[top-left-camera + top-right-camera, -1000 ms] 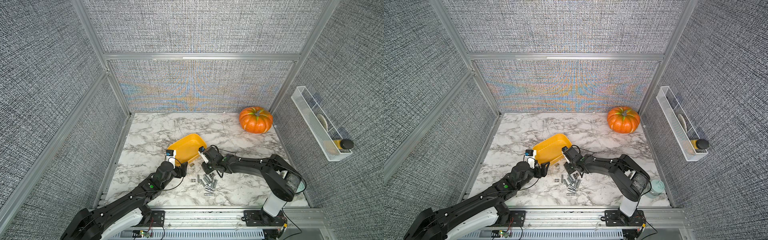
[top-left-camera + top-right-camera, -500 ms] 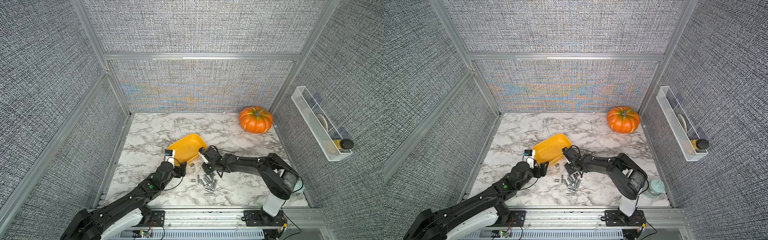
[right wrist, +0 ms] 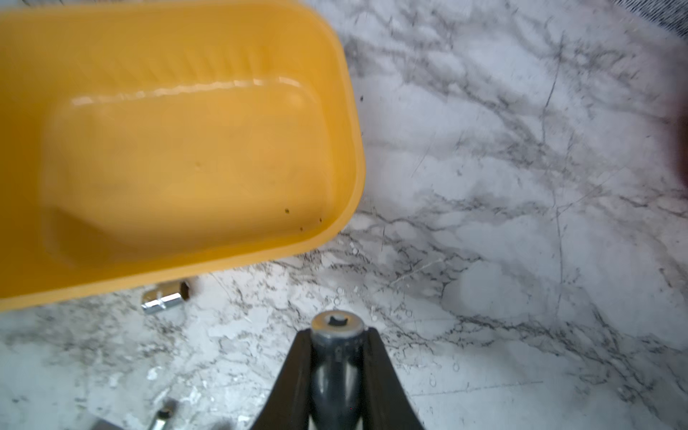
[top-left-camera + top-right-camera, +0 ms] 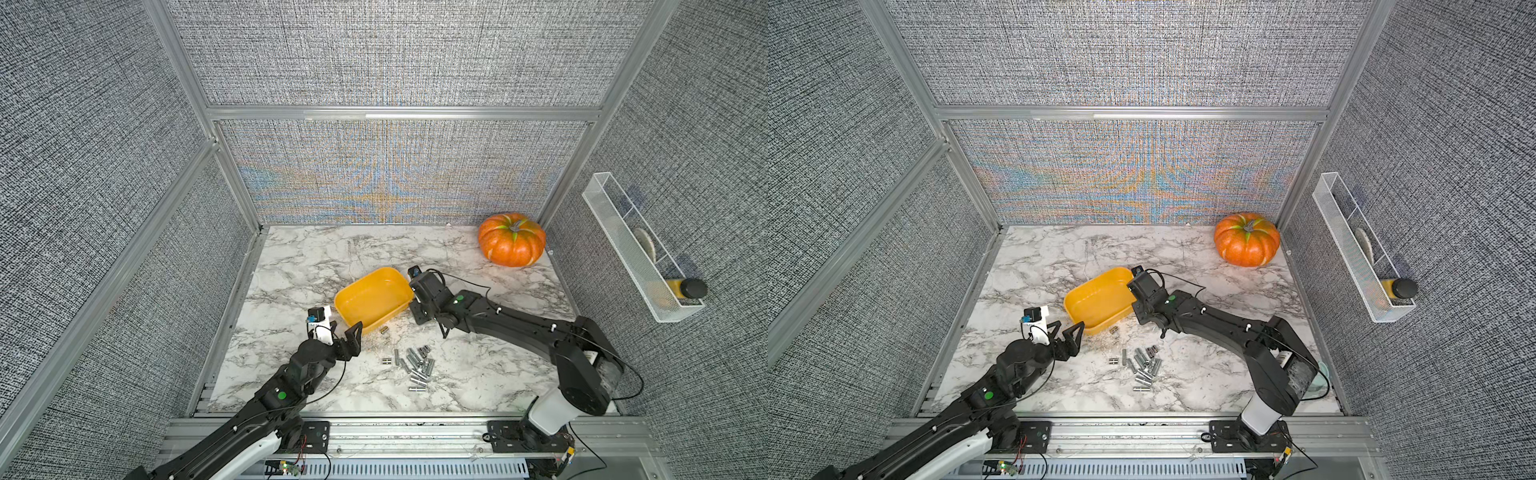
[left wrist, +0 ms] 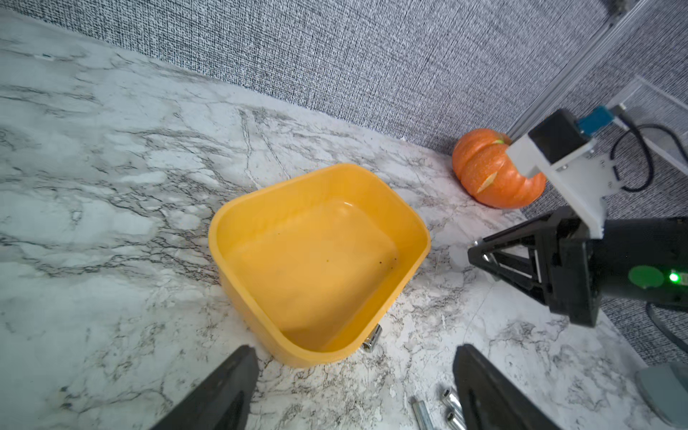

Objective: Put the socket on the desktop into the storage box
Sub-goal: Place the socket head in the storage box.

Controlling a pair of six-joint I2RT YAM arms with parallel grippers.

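R gripper (image 3: 337, 333) clamps a metal socket (image 3: 337, 357) endwise, lifted well above the marble desktop (image 4: 478, 374) just beside the yellow storage box (image 3: 346, 93), not yet over its rim. L gripper (image 5: 355, 352) hangs wide open, w/ nothing in it, near the box's opposite corner. A second socket (image 3: 165, 298) lies just beside the box wall; loose sockets (image 4: 415, 365) sit nearby.

My left jaws stand spread wide above the worktop (image 4: 1059, 257), just off the near corner of the yellow storage box (image 4: 1096, 301); my right jaws sit at its right end, closed on a metal socket. One socket (image 4: 1113, 330) lies just beside the box's front wall, a heap of sockets (image 4: 1142, 366) nearer me, a pumpkin (image 4: 1246, 240) in the far right corner.
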